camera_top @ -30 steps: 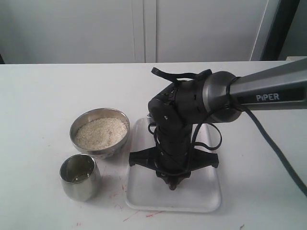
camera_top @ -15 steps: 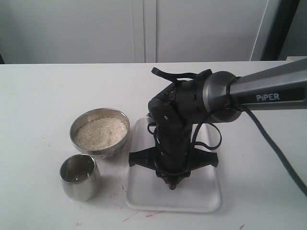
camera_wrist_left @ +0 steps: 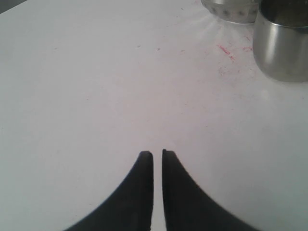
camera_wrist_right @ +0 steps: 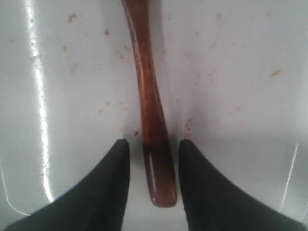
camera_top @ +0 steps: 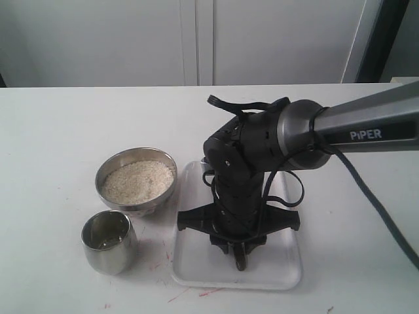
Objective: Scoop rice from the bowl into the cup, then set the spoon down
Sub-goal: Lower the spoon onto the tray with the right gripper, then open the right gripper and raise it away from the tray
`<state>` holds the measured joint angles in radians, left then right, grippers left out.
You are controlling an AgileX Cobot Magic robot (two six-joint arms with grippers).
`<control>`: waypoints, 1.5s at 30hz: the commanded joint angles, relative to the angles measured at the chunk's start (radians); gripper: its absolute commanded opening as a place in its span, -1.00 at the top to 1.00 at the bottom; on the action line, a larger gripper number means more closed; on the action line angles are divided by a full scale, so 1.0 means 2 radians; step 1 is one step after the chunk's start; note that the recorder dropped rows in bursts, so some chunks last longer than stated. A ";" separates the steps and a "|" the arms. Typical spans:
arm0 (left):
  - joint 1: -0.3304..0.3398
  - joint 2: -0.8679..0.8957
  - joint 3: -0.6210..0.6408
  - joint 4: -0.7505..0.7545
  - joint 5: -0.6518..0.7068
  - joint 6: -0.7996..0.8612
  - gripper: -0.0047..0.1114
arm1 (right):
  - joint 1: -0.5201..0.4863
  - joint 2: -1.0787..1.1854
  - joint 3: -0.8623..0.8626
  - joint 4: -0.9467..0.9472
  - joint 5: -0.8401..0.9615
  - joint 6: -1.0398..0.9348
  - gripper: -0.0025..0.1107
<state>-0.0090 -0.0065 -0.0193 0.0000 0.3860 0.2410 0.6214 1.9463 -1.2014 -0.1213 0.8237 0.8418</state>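
Observation:
The spoon (camera_wrist_right: pixel 150 110) lies flat on the white tray (camera_wrist_right: pixel 231 72), its dark red-brown handle running between the fingers of my right gripper (camera_wrist_right: pixel 154 142). The jaws stand open, with a gap on each side of the handle. In the exterior view my right gripper (camera_top: pixel 239 260) points down over the tray (camera_top: pixel 196 261) and the arm hides most of the spoon. The bowl (camera_top: pixel 141 208), full of rice (camera_top: pixel 136 180), stands left of the tray, and the cup (camera_top: pixel 109 243) stands in front of it. My left gripper (camera_wrist_left: pixel 157 153) is shut and empty over bare table, away from the cup (camera_wrist_left: pixel 281 45).
The tray carries small brown specks around the spoon. Faint red marks stain the table (camera_top: pixel 59 131) between cup and tray. A white wall or cabinet rises behind the table's far edge.
My right gripper's jaws have spread apart and let go of the spoon handle. A dark tip now shows lower beneath the gripper over the tray.

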 commanded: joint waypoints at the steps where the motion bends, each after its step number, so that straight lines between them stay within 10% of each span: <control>1: -0.002 0.003 0.005 -0.003 0.024 -0.003 0.67 | -0.002 0.000 0.003 -0.004 0.005 -0.006 0.30; 19: -0.002 0.003 0.005 -0.003 0.024 -0.003 0.67 | -0.002 -0.078 -0.012 -0.059 -0.008 -0.004 0.35; 30: -0.002 0.003 0.005 -0.003 0.024 -0.003 0.67 | -0.002 -0.220 0.008 -0.197 -0.032 -0.005 0.96; 45: -0.002 0.003 0.005 -0.003 0.024 -0.003 0.67 | -0.002 -0.463 0.231 -0.304 -0.286 -0.005 0.96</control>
<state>-0.0090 -0.0065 -0.0193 0.0000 0.3860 0.2410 0.6214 1.0909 -0.8270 -0.6819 0.3642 0.8418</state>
